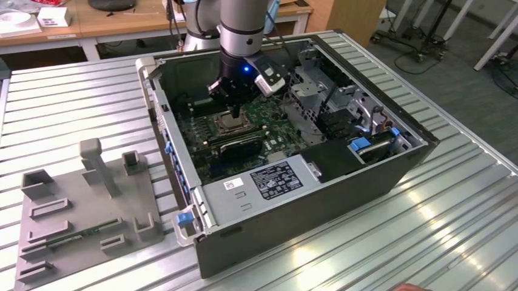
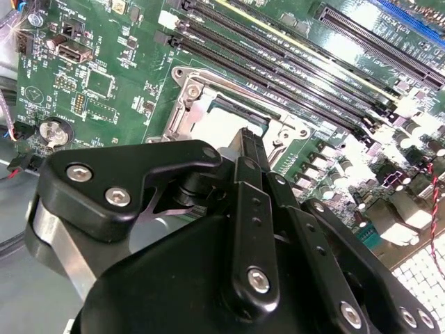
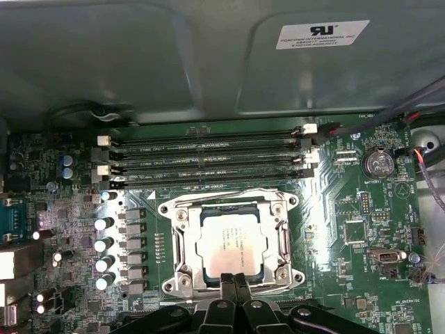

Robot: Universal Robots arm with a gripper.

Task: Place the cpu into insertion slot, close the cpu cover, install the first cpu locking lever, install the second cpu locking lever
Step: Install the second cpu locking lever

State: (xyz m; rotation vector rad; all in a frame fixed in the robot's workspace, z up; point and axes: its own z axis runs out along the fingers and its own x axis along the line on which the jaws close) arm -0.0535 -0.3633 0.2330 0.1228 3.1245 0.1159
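In the exterior view the arm reaches down into the open computer case point(image 1: 324, 182) that lies on the ribbed desk point(image 1: 73, 109). The gripper point(image 1: 235, 112) hangs just above the socket on the motherboard point(image 1: 271, 118), with case walls and a metal drive cage near it on the sides.

In the second wrist view the gripper point(image 2: 249, 136) has its fingers pressed together, holding nothing, over the edge of the cpu point(image 2: 219, 125).

In the first wrist view the cpu point(image 3: 229, 245) sits flat in the socket. The cpu cover point(image 3: 229, 202) lies closed around it as a frame, and the memory slots point(image 3: 208, 156) run just beside.
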